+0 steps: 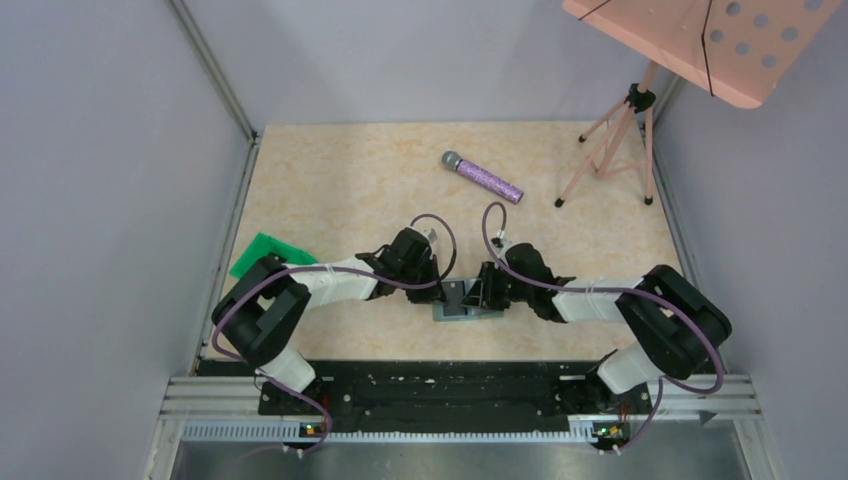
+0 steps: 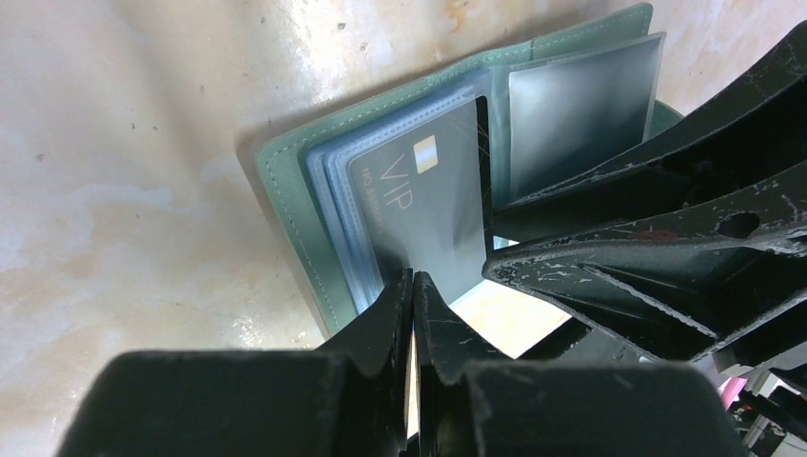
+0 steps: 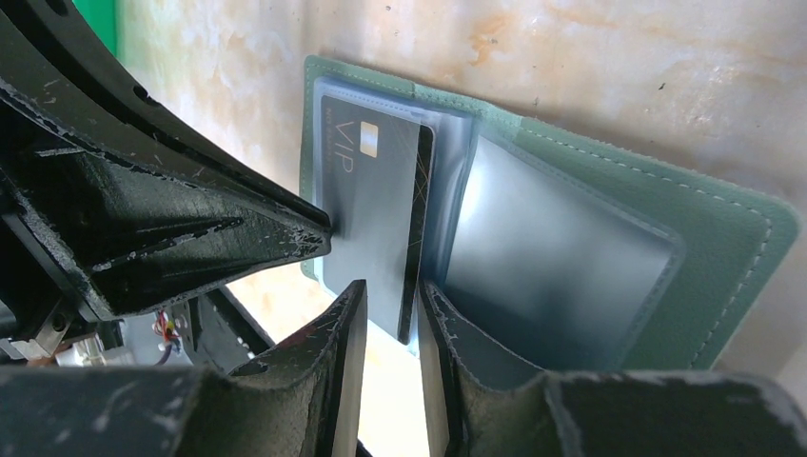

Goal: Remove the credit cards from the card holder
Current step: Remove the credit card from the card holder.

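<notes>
Open card holder [image 1: 467, 313] flat on the bench [image 1: 340, 180] near its front edge, midway between the two arm bases. Its long axis runs left to right in the top view, with the pale inner panels facing up. Both pincers meet over it and hide most of it from above.

A dark credit card [image 3: 371, 219] marked "VIP" lies on the left-hand panel, long axis parallel to the fold. Both short ends lie within the holder's outline.

Right pincer [image 3: 392, 297]: fingers a narrow gap apart and straddling a corner of the card. The gap looks wider than the card, and no clamping is visible.

Left pincer [image 2: 412, 284]: fingers all but closed, with only a bright sliver between them, tips at the card's long edge. Whether they pinch card or clear sleeve cannot be told.

The second panel is glossy with glare, so its contents are not legible.

Open bench lies behind the holder. A purple microphone [image 1: 483, 177] is well apart at the rear. A green sheet [image 1: 262, 252] at the left edge is partly covered by the left arm. A pink music stand [image 1: 690, 35] is cut off at the upper right.
</notes>
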Controlling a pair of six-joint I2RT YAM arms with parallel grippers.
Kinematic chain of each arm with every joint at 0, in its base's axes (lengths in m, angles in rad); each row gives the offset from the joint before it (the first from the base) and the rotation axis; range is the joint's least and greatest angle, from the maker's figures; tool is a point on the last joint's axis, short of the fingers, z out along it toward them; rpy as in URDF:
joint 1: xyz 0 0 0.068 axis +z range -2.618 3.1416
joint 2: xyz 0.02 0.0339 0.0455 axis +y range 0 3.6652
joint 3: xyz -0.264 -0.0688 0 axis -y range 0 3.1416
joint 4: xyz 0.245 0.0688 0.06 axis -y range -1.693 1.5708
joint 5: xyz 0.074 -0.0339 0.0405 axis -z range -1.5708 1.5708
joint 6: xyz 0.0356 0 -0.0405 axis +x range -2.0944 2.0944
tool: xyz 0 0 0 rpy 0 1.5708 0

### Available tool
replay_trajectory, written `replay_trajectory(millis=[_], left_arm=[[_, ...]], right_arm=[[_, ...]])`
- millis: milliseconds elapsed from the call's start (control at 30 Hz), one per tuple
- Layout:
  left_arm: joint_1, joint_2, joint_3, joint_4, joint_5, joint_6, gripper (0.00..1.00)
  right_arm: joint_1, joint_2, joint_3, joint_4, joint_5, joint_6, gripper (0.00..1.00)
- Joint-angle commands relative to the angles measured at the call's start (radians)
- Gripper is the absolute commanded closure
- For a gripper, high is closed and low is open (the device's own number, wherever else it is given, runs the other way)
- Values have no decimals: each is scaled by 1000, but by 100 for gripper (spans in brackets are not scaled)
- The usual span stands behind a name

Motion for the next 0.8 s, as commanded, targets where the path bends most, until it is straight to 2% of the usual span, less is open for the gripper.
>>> replay_trajectory(millis=[0,200,533,767], left_arm=[[-2,-43,32,-59,-3,16,92],[-3,-33,76,-137,-60,24,92],[-3,22,71,-112,-51,30,93],[-3,32,43,-89,-30,26,93]], right_arm=[[-7,-7,-2,-28,33,-22,73],[-7,-1,2,-31,33,-28,73],[-9,0,-2,-34,17,-32,73],[-25,10,-47,60,-37,-3,74]])
